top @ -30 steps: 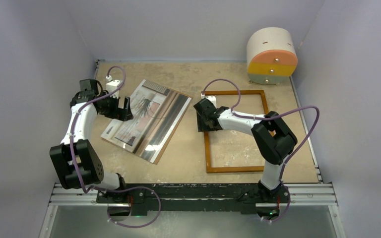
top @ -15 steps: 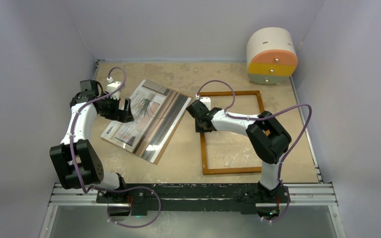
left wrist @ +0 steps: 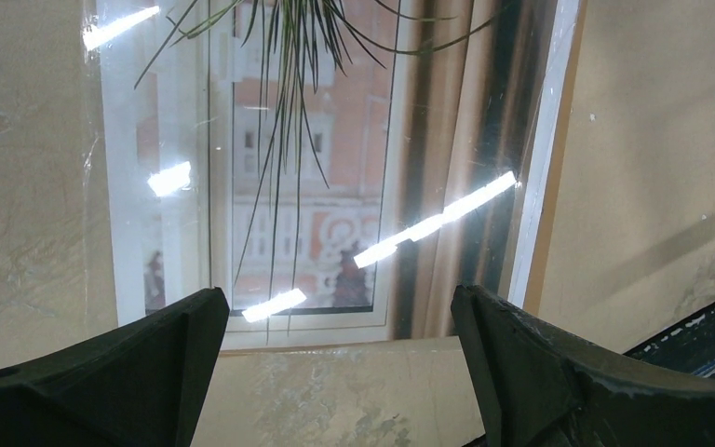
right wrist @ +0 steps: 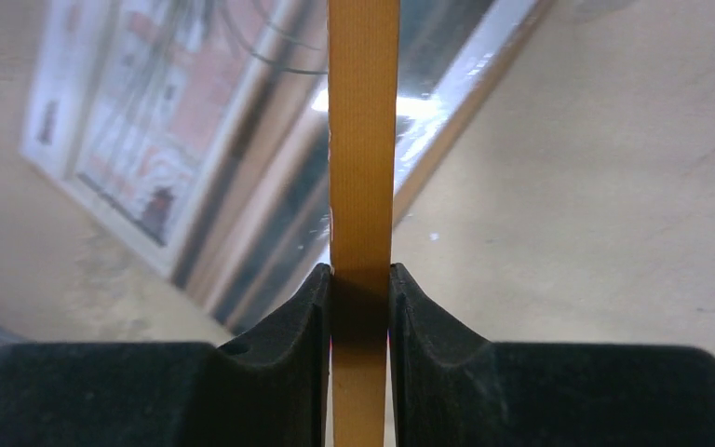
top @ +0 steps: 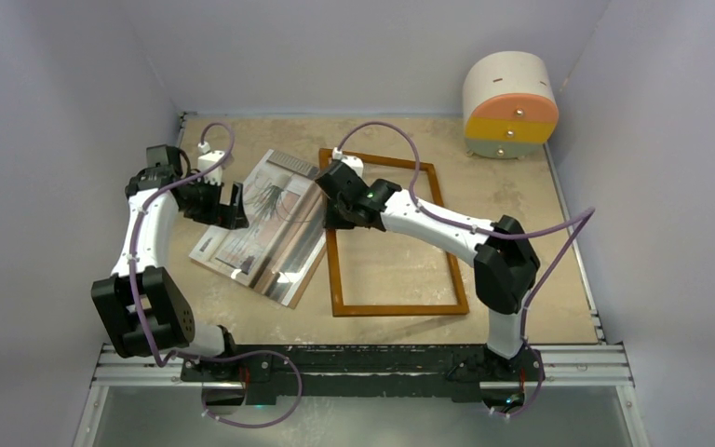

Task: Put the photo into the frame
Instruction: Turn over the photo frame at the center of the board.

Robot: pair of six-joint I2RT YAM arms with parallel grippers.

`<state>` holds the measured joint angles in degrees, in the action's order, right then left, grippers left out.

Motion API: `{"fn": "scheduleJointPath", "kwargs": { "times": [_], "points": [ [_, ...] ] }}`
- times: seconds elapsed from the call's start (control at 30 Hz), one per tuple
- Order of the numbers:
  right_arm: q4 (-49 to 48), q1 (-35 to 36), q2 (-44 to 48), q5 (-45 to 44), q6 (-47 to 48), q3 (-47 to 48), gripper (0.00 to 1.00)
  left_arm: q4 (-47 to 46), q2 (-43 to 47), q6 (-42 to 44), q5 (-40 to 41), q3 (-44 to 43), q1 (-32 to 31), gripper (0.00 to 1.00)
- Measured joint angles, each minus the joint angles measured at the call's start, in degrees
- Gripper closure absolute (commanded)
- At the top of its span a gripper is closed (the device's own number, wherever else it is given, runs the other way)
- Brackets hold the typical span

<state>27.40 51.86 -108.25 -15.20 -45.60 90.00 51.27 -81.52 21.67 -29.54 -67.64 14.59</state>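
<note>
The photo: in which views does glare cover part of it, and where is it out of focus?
Left wrist view: the photo is sharp, but bright white streaks of reflected light cross it. Right wrist view: it is blurred behind the sharper rail of the frame, with one glare patch. Top external view: only small pale reflections near its near edge.

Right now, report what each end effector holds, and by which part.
Right end effector: the wooden frame, pinched on its left rail. Left end effector: open above the photo, empty.

Pale lilac walls (top: 354, 56), mottled beige tabletop (top: 521, 182).
</note>
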Motion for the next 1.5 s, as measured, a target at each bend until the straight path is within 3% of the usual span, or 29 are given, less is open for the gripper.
{"fn": "scheduleJointPath", "kwargs": {
  "times": [0.5, 0.77, 0.9, 1.07, 1.2, 1.33, 1.4, 1.5],
  "points": [
    [1.36, 0.33, 4.5, 13.77, -11.82, 12.13, 1.0, 4.24, 1.64, 0.04, -0.57, -3.91, 0.0, 0.0],
    [-8.83, -0.02, 8.37, 22.36, -19.56, 11.43, 1.0, 6.82, 3.89, 0.83, -3.89, -7.04, 0.0, 0.0],
    [-15.82, -1.77, 13.16, 26.27, -22.25, 5.49, 1.0, 6.88, 5.81, 1.51, -6.73, -7.06, -0.07, 0.0],
    [-30.64, -8.57, 21.68, 33.03, -29.2, -11.52, 1.0, 6.43, 7.63, 1.18, -8.28, -7.39, -2.93, 0.0],
    [-43.67, -13.51, 24.46, 38.66, -35.04, -22.01, 1.0, 4.5, 7.58, -0.98, -5.6, -7.61, -10.47, 0.0],
    [-49.11, -16.44, 27.8, 42.12, -37.4, -27.47, 1.0, 1.95, 7.26, -2.8, -1.33, -7.69, -19.23, 0.0],
    [-48.78, -18.51, 30.42, 44.0, -37.51, -29.57, 0.93, 1.09, 6.71, -3.41, 0.79, -7.82, -22.14, 0.0],
    [-46.77, -22.03, 34.82, 46.84, -36.92, -32.74, 0.74, 0.04, 5.18, -4.63, 3.69, -8.46, -25.35, 0.0]
  ]
}}
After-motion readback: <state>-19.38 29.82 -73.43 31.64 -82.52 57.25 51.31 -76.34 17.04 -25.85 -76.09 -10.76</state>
